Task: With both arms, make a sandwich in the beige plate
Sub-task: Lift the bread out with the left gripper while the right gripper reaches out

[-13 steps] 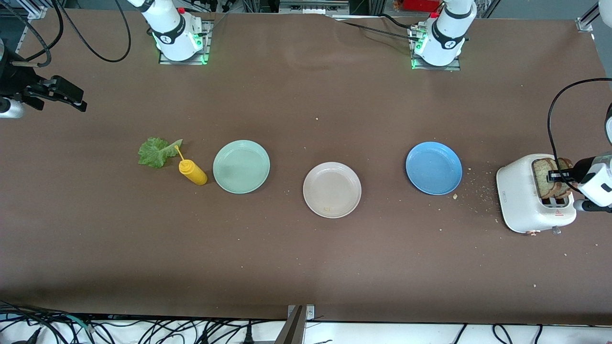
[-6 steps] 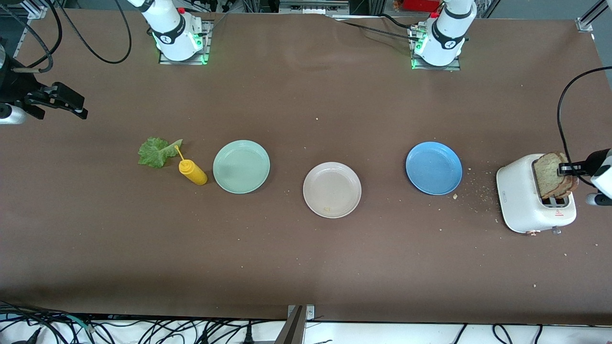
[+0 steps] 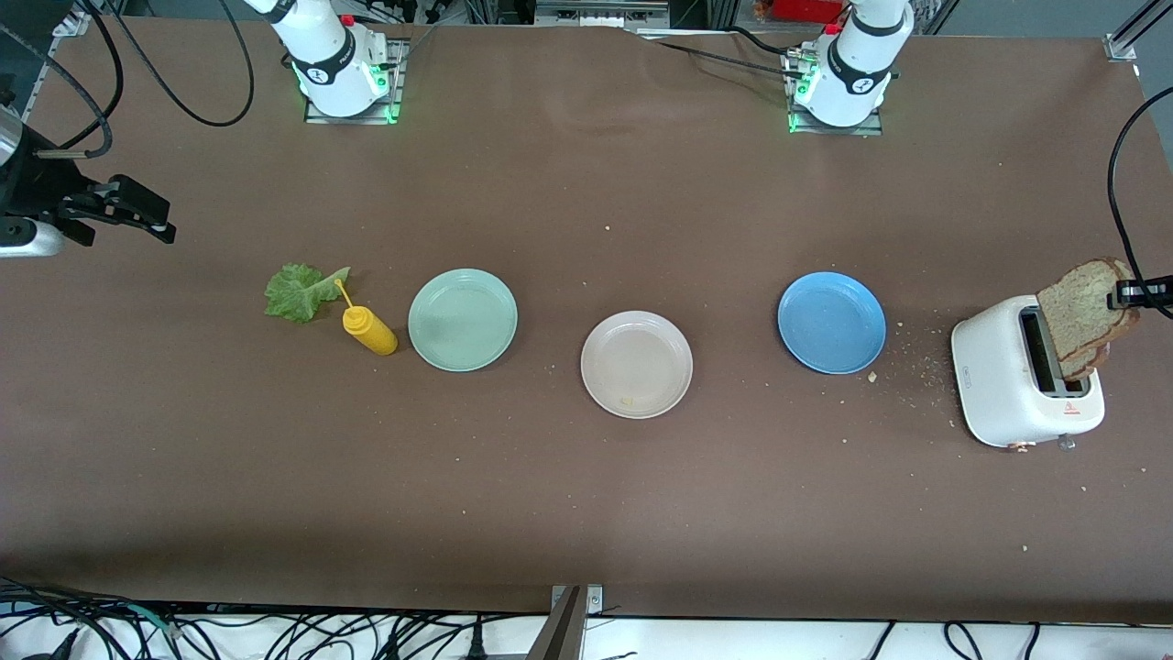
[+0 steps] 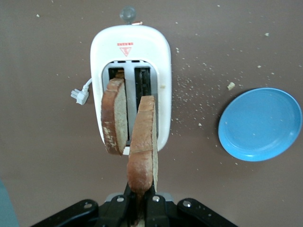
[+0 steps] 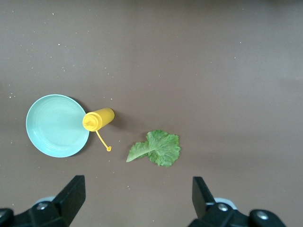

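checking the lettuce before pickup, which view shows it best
The right wrist view: the lettuce leaf lies whole and large below the camera. The front view shows it small, beside the yellow bottle. The left wrist view misses it.

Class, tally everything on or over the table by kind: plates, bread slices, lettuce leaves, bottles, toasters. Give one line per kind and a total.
Plates: 3 (green, beige, blue)
Bread slices: 2 (one held, one in the toaster)
Lettuce leaves: 1
Bottles: 1
Toasters: 1
Total: 8
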